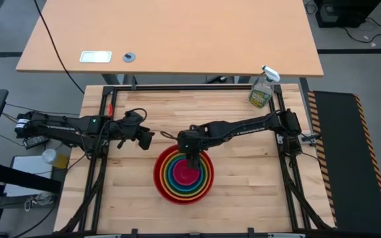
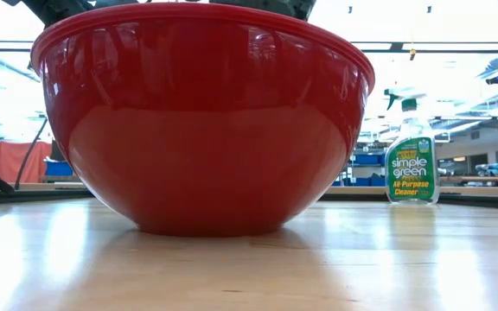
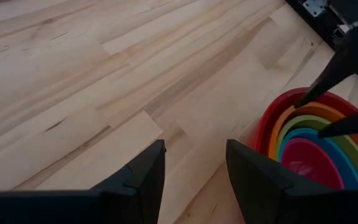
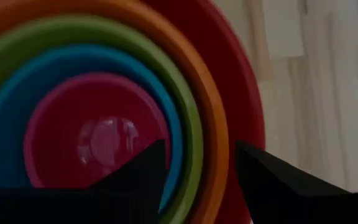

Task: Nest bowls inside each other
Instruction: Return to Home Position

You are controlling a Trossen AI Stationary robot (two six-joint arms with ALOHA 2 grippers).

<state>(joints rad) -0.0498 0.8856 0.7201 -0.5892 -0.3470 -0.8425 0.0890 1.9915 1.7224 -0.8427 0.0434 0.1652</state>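
The bowls sit nested in one stack on the wooden table: red (image 1: 161, 177) outermost, then orange (image 4: 213, 118), lime green (image 4: 188, 124), blue (image 4: 5, 134) and magenta pink (image 4: 98, 134) in the middle. The red bowl (image 2: 206, 121) rests on its base and fills the low view. My right gripper (image 1: 192, 162) hangs open over the stack's far part, pointing steeply down, nothing between its fingers (image 4: 197, 168). My left gripper (image 1: 147, 140) stands open over bare table left of the stack, fingers apart (image 3: 194, 168).
A clear spray bottle (image 1: 262, 89) with a green label (image 2: 411, 168) stands at the table's far right corner. Dark frame rails (image 1: 177, 87) run along the table's edges. Bare wood lies to the left and right of the stack.
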